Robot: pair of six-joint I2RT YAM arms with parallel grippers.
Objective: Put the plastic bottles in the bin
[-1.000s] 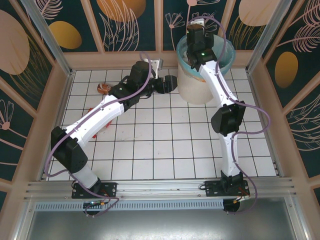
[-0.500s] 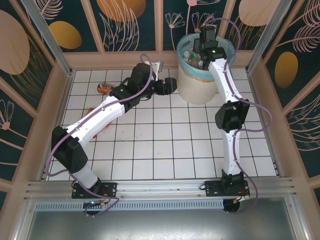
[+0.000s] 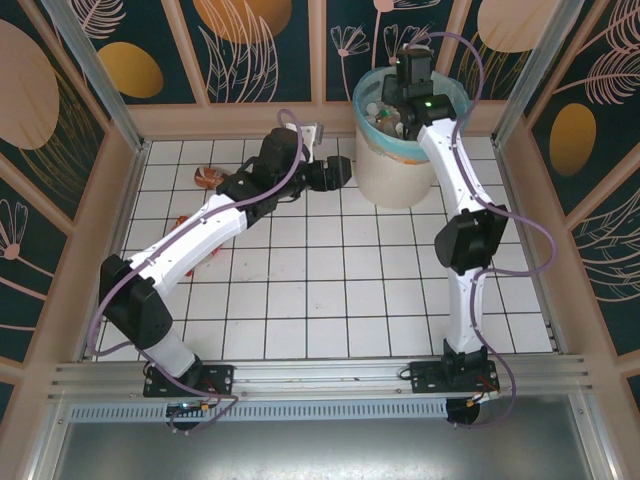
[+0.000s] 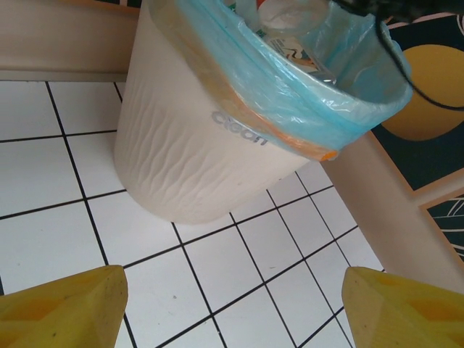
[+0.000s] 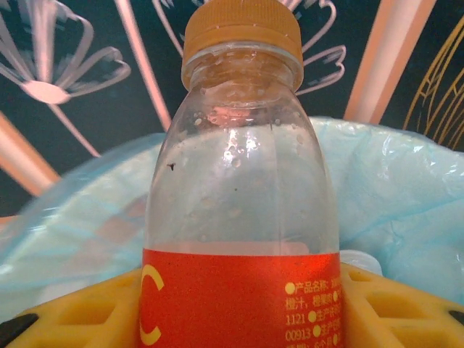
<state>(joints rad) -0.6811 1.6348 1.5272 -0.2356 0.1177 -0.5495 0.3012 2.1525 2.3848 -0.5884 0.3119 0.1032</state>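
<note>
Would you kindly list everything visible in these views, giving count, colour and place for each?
table: one, white tiles with dark grid lines, inside the walled frame.
bin: one, white with a light blue bag, far right of the table.
bottles in the bin: several, count unclear, mixed colours.
orange-capped bottle: one, clear with an orange-red label, between the right tool's fingers, above the bag.
brownish bottle: one, lying at the far left of the table.
reddish object: one, left side, partly hidden, cannot identify.
left tool: one, yellow fingers, open and empty, facing the bin.
right tool: one, yellow fingers, holding the orange-capped bottle.
</note>
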